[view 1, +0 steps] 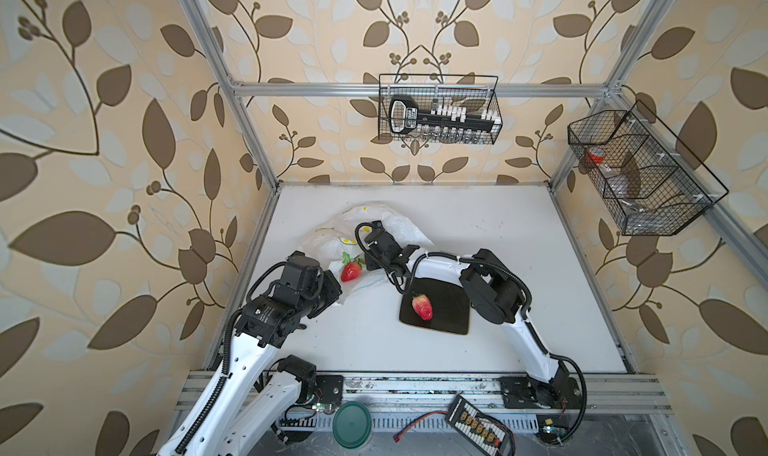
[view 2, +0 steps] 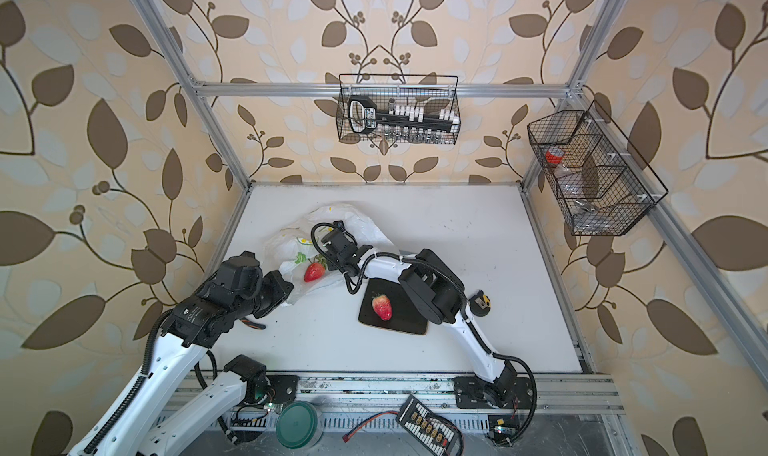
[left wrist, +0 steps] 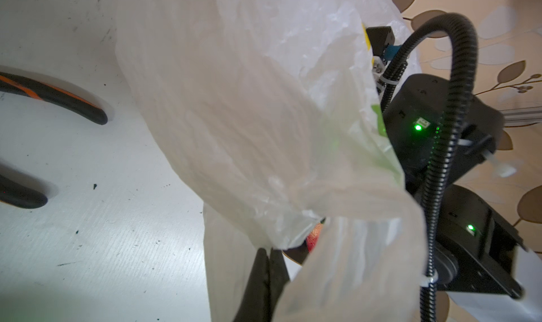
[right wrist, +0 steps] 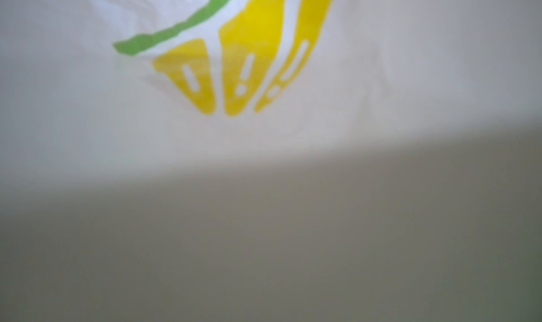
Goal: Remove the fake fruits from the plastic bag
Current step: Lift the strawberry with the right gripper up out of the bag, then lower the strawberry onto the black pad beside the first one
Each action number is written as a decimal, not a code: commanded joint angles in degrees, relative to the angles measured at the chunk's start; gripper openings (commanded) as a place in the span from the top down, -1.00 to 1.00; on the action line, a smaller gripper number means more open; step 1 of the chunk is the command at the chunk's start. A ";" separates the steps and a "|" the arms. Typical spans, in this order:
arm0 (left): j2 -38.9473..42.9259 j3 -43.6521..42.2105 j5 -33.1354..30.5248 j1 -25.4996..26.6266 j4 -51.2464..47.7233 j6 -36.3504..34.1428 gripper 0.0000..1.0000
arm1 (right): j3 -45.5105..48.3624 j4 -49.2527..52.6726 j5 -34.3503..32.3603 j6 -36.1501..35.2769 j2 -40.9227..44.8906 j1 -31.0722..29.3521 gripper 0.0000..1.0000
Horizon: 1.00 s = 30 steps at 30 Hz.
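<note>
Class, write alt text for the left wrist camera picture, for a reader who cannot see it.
The left end effector, shut, pinches a fold of the crinkly white plastic bag over the white table. Orange-and-black pliers lie on the table nearby; the right arm stands behind the bag.

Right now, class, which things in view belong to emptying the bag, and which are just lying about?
Job: white lemon-print plastic bag; glossy red strawberry resting on it; second red strawberry on black square tray; left gripper pinching the bag.
Lying about: orange-handled black pliers; round green lid; black wire basket on the back wall.
</note>
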<state>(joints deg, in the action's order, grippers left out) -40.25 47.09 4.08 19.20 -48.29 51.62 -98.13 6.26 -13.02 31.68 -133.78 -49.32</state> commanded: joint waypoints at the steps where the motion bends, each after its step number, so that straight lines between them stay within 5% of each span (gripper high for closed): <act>1: 0.26 0.54 -0.04 0.66 0.10 0.21 1.00 | 1.41 0.57 1.05 -1.28 4.40 0.12 0.23; 13: -0.04 -0.94 -1.26 0.66 3.91 1.80 1.00 | 30.55 -9.60 15.05 -18.15 32.90 -1.31 0.25; 21: 0.44 -1.91 -1.79 0.66 4.74 2.28 1.00 | 37.09 -5.36 22.69 -25.85 46.83 -3.68 0.25; 26: 0.52 -1.83 -2.57 0.66 4.94 2.35 1.00 | 40.82 0.81 21.41 -25.65 56.42 -6.95 0.24; 30: 0.93 -1.64 -3.78 0.66 4.70 2.34 1.00 | 45.81 7.72 15.22 -18.33 64.87 -10.75 0.23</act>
<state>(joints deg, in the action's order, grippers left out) -40.12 45.47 2.81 19.20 -44.71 53.17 -55.51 6.70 6.09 9.04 -72.49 -58.35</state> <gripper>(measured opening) 0.048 0.412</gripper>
